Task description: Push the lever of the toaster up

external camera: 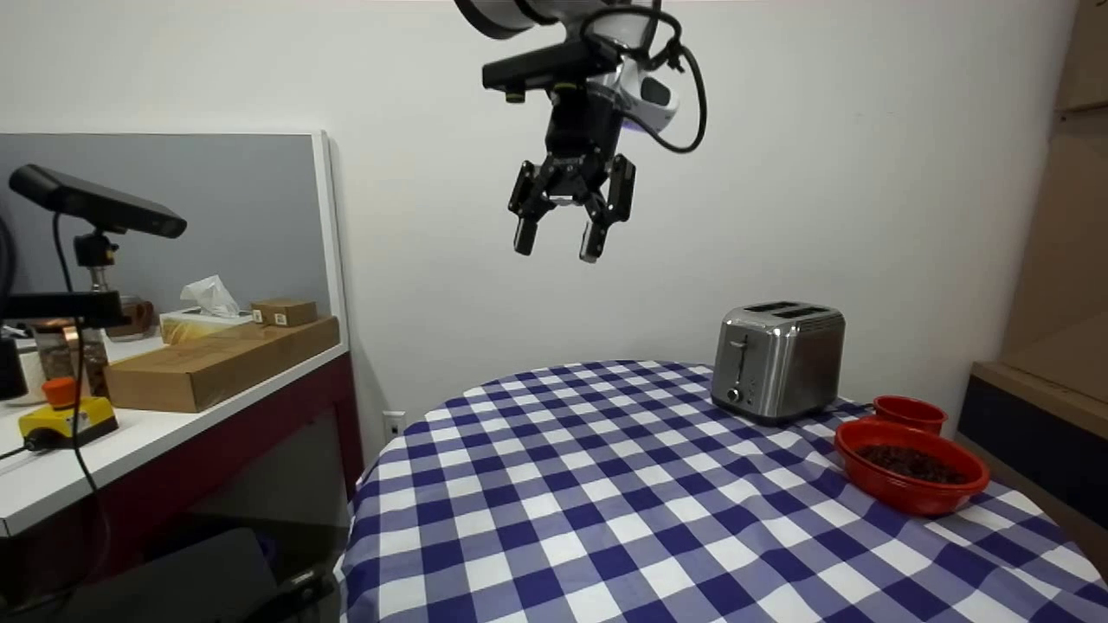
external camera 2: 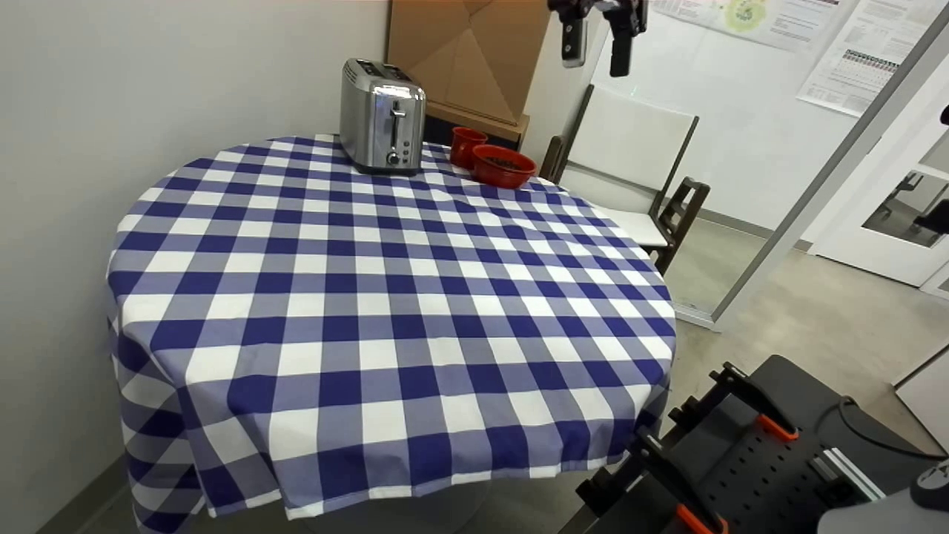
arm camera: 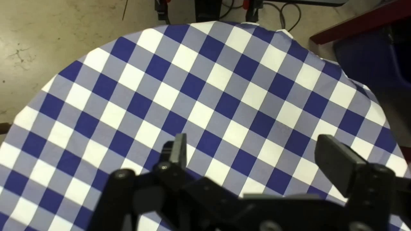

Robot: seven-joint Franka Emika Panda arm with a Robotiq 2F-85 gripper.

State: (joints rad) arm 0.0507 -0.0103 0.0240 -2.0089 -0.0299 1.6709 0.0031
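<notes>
In an exterior view, see a checked tablecloth (external camera 2: 371, 311). At twelve o'clock on it, find the toaster (external camera 2: 379, 122). Between two and three o'clock from there, well apart, see the gripper (external camera 2: 597, 68) in midair, with jaws spread wide. At one o'clock on the tablecloth, find a red bowl (external camera 2: 503, 175) beside a red cup (external camera 2: 465, 148). On the toaster, see the lever (external camera 2: 398, 113) high in its slot (external camera 2: 394, 136).

In an exterior view we find it dim beneath the lower-left desk (external camera: 164, 434); the wrist view's gripper (arm camera: 252, 138) looks blurred.
</notes>
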